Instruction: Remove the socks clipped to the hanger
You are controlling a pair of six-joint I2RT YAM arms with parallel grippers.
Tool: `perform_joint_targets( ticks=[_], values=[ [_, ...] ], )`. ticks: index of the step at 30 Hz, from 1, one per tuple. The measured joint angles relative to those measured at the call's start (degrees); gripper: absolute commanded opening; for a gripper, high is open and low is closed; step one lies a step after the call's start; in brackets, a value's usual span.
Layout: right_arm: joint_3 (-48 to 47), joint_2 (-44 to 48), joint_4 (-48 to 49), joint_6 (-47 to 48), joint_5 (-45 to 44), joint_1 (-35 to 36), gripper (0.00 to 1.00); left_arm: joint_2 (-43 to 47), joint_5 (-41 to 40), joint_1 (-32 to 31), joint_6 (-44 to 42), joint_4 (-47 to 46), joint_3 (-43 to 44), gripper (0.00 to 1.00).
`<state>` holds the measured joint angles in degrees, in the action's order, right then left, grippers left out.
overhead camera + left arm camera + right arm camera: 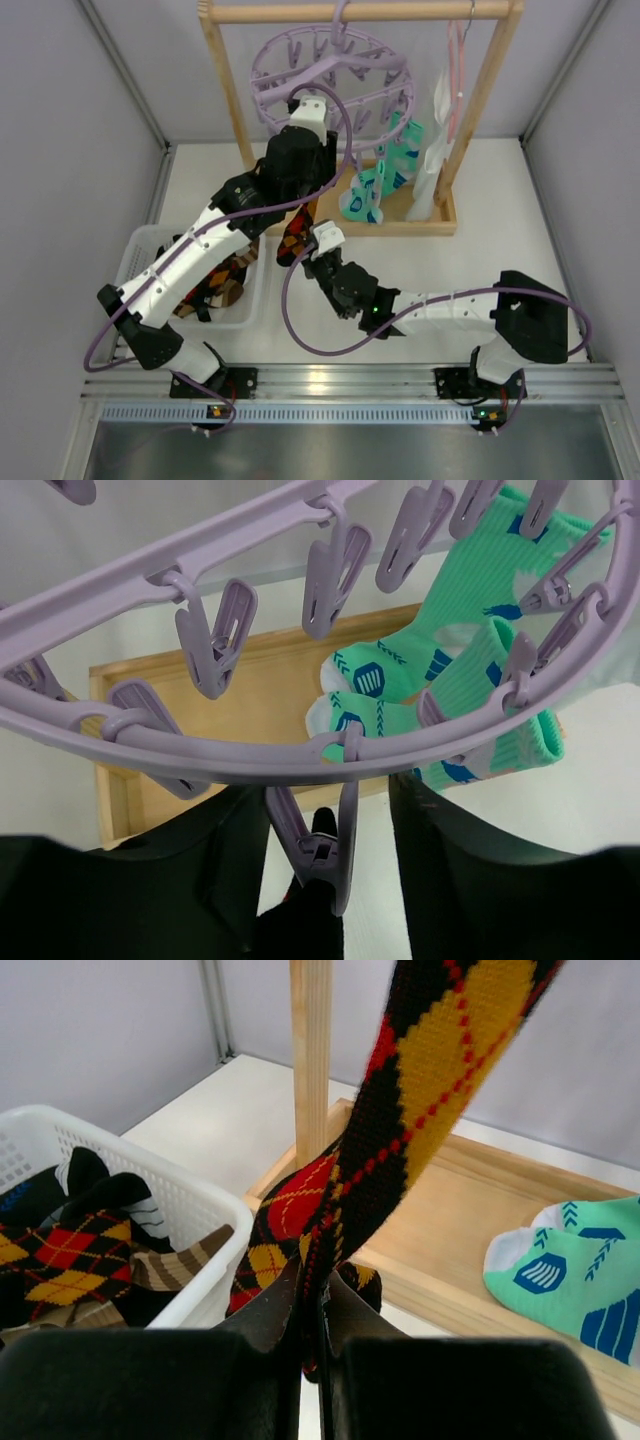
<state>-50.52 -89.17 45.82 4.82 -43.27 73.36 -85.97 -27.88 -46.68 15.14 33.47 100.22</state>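
Note:
The lilac hanger hangs from the wooden frame. Mint-green socks hang clipped at its right side and show in the left wrist view. My left gripper is just under the ring. It is open, with its jaws on either side of one peg that grips a dark sock edge. My right gripper is lower down, shut on the red-yellow-black sock. That sock stretches upward out of the right wrist view.
A white basket at the left holds several loose socks. The wooden frame's base tray and post stand close behind. A white cloth and a pink hanger hang at the right.

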Motion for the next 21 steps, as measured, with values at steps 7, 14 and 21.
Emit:
perform_joint_targets(
  ticks=[7,14,21],
  values=[
    [1.4,0.0,0.1,-0.5,0.8,0.0,0.0,-0.4,0.2,0.8,-0.4,-0.8,0.1,0.21],
    [8.2,1.8,1.9,-2.4,1.6,0.8,0.0,-1.2,0.2,1.1,-0.5,-1.2,0.3,0.22],
    [19.9,10.0,1.1,-6.6,1.5,1.3,0.0,-1.2,0.2,1.2,-0.6,-1.5,-0.1,0.82]
  ],
)
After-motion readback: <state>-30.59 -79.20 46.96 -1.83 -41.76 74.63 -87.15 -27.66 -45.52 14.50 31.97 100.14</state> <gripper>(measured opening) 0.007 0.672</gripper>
